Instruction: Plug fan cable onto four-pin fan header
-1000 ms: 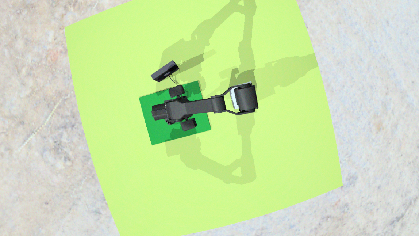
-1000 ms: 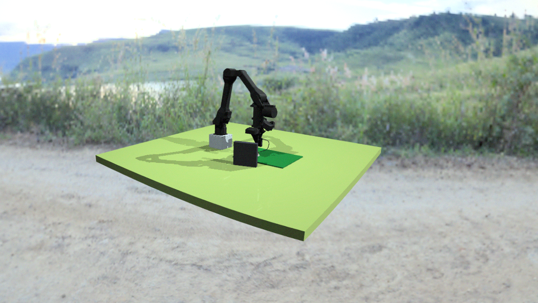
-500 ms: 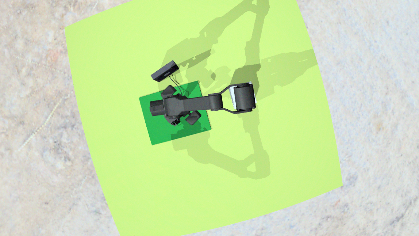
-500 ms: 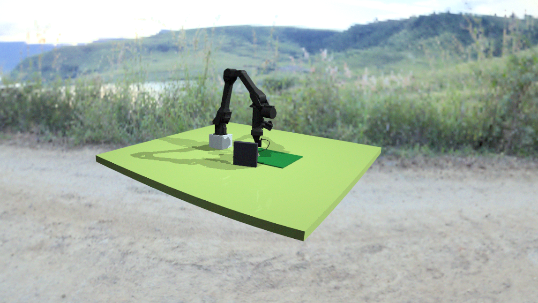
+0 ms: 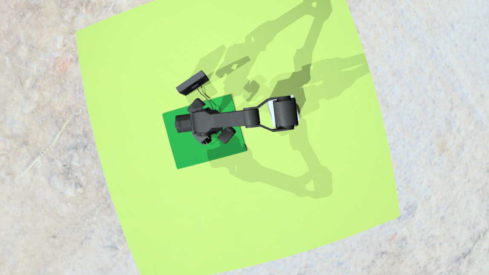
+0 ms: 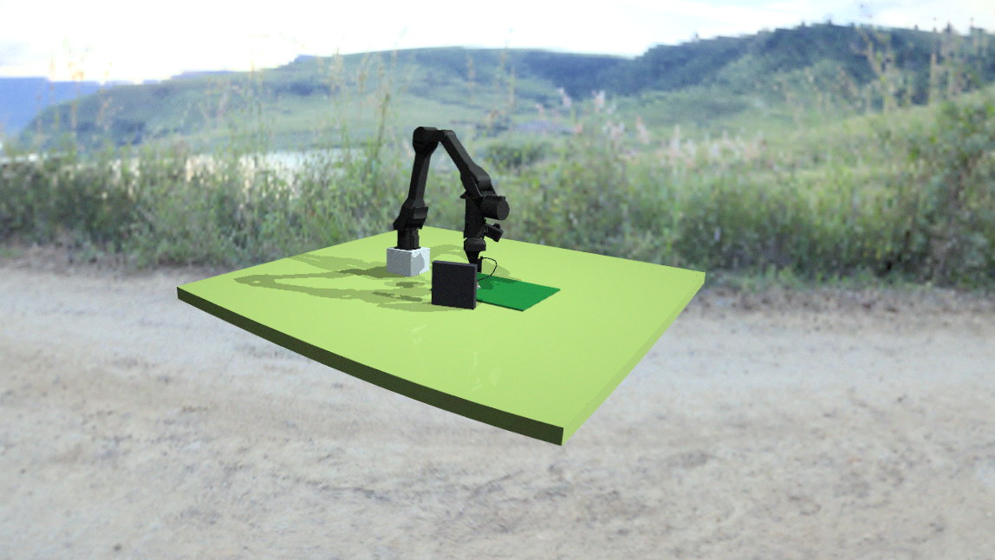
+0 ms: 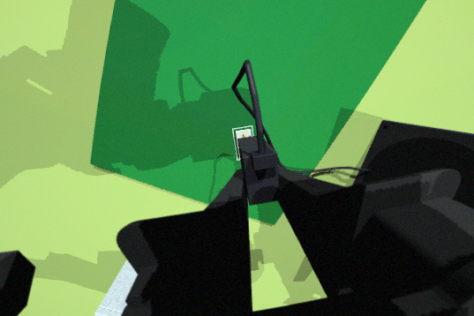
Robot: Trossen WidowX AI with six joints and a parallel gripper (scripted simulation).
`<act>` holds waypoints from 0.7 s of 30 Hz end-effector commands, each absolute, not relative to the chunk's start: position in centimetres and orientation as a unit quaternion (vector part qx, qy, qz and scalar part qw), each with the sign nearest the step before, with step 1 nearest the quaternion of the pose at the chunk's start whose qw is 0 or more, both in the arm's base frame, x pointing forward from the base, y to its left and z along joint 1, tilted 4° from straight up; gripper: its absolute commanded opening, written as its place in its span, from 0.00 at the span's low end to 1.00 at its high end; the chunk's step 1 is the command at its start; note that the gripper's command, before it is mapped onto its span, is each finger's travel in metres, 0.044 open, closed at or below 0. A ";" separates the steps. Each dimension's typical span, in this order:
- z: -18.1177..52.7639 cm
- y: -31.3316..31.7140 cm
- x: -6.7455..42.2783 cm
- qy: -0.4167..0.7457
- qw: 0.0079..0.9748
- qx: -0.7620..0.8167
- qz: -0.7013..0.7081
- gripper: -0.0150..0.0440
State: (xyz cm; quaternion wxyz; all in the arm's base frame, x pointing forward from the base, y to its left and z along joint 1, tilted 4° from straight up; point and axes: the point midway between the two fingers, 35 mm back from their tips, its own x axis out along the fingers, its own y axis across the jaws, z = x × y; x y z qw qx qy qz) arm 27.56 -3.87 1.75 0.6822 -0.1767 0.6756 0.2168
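My gripper [image 6: 473, 258] [image 7: 255, 172] points down over the board and is shut on the black plug [image 7: 260, 174], seen in the wrist view. The plug's dark cable [image 7: 256, 101] rises in a bent loop and runs right to the fan. The white four-pin header [image 7: 244, 133], with a white outline around it, shows just beyond the plug's far end; the plug hides much of it. I cannot tell whether plug and header touch. The green board [image 5: 191, 151] [image 6: 522, 295] [image 7: 302, 57] lies flat. In the top view the arm hides the fingertips and header.
The black square fan [image 5: 192, 83] [image 6: 453, 285] [image 7: 430, 161] stands upright beside the board, close to my gripper's right side in the wrist view. The arm's pale base block [image 6: 401, 262] stands behind. The lime table top [image 5: 144, 77] [image 6: 411, 355] carries everything.
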 end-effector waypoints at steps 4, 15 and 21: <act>1.8 -4.0 27.3 0.675 0.681 -0.180 0.218 0.25; 1.8 -4.1 27.1 0.676 0.681 -0.179 0.216 0.25; -0.4 -4.0 27.1 0.676 0.681 -0.179 0.216 0.25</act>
